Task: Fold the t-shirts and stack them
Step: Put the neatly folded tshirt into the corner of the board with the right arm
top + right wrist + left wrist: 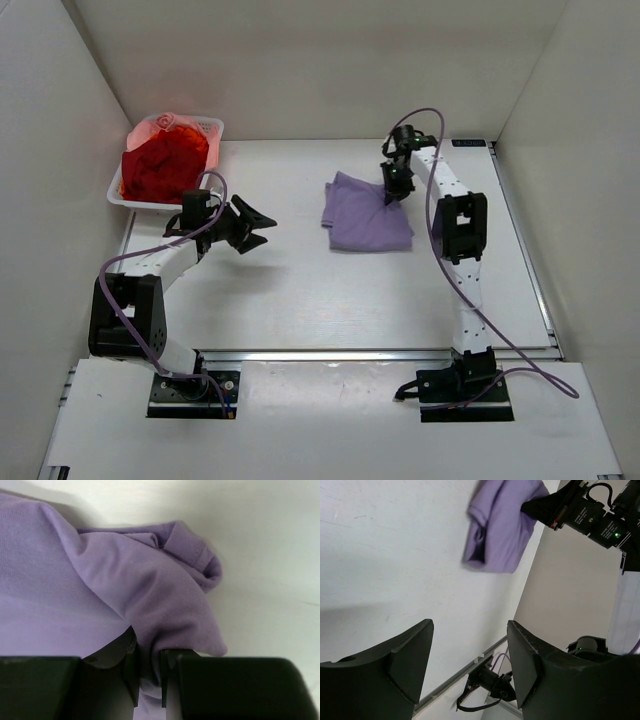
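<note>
Left tool [262, 228] hovers over the counter [300, 290], near-left area, pointing toward the middle. Its jaws are spread wide with nothing between them; the left wrist view shows the left tool [470, 630] framing bare counter [380, 555] and a metal rail, touching nothing.

Further out, right of centre, the lavender t-shirt [365, 218] lies on the counter, roughly folded into a rumpled rectangle with one corner poking toward the far left. It is well apart from the left tool.

Right tool [392, 197] is down at the shirt's far-right edge. In the right wrist view the right tool [147, 680] is nearly pressed together, pinching a bunched fold of the lavender t-shirt [100, 590] between its fingers [131, 670]. The cloth puckers up into the narrow gap, and a hemmed bit curls just beyond it. The left wrist view shows the same thing from across the counter: right tool [535, 505] tip buried in the lavender t-shirt [497, 530] edge.

At the far-left corner a white basket [150, 203] holds a heaped red t-shirt [160, 165], with pale pink cloth [165, 122] showing behind it at the far rim. Both are inside the basket, well apart from either tool.
</note>
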{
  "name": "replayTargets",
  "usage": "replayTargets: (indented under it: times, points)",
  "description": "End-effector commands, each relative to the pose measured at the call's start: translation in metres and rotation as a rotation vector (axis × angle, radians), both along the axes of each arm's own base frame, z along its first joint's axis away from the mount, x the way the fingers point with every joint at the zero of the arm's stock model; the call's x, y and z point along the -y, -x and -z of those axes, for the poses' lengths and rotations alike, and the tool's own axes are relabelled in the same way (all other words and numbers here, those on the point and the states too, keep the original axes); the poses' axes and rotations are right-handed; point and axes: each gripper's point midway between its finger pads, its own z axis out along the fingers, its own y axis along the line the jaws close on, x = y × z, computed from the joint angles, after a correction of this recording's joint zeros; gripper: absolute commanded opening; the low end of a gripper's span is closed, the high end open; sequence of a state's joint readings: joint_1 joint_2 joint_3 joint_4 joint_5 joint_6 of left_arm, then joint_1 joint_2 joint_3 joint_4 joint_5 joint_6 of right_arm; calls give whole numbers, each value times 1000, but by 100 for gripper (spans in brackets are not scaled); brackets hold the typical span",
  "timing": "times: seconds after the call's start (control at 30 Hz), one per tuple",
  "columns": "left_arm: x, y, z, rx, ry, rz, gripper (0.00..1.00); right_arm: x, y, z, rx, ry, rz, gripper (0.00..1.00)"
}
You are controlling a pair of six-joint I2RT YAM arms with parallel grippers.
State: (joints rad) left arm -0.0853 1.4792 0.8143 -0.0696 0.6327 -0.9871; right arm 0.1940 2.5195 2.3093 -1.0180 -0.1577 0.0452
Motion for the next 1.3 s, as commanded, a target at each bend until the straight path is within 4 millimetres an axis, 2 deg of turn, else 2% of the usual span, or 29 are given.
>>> replayTargets:
  times: [0.0, 0.07, 0.1, 0.17, 0.23, 0.3, 0.37, 0.47, 0.5, 0.57, 0.73, 0.77, 0.8, 0.9, 0.97, 1.0, 1.07, 1.1, 1.13, 1.2, 1.23, 1.27]
  points:
    - [8, -1, -21, 59, 28, 42, 71, 135, -18, -11, 74, 387, 88, 0]
    - [12, 1, -19, 50, 28, 57, 71, 182, -28, -19, 112, 462, 123, 0]
    - [12, -1, -25, 66, 26, 65, 72, 208, -36, -26, 148, 520, 146, 1]
    - [16, -1, -23, 66, 20, 83, 71, 240, -51, -36, 213, 602, 147, 0]
    - [19, 2, -22, 61, 20, 103, 72, 265, -70, -44, 297, 692, 159, 0]
    - [23, 4, -19, 52, 23, 124, 71, 287, -80, -46, 337, 732, 136, 0]
    - [25, 7, -12, 26, 31, 139, 71, 302, -87, -44, 369, 757, 141, 0]
    - [26, 6, -12, 29, 24, 148, 71, 319, -99, -35, 420, 813, 119, 0]
    - [25, 6, -8, 17, 15, 147, 71, 323, -102, -31, 427, 844, 100, 0]
    - [27, 5, -9, 19, 17, 152, 71, 323, -113, -38, 481, 858, 93, 0]
    - [33, 4, 0, -1, 14, 149, 71, 328, -127, -38, 560, 787, 122, 2]
    - [33, 4, 2, -5, 11, 152, 71, 334, -129, -44, 581, 792, 148, 7]
    - [35, 6, 3, -7, 7, 158, 71, 337, -129, -47, 590, 798, 172, 28]
    - [36, 7, 5, -16, -7, 163, 77, 344, -128, -77, 631, 832, 254, 41]
    - [37, 7, -1, 2, -14, 170, 82, 350, -123, -118, 670, 893, 328, 53]
    - [38, 10, -2, 1, -20, 179, 88, 348, -122, -127, 674, 920, 337, 61]
    - [34, 16, -3, -6, -51, 181, 97, 352, -105, -175, 714, 954, 453, 63]
    - [30, 16, -1, -9, -58, 176, 99, 348, -98, -180, 693, 930, 447, 63]
    - [29, 22, -2, -4, -69, 187, 99, 340, -95, -204, 742, 879, 493, 63]
    - [27, 33, -6, 9, -70, 200, 99, 325, -76, -216, 725, 770, 526, 63]
    - [24, 40, -1, -15, -69, 200, 99, 311, -73, -215, 717, 736, 517, 64]
    - [23, 49, 2, -29, -78, 210, 98, 301, -62, -220, 707, 690, 512, 69]
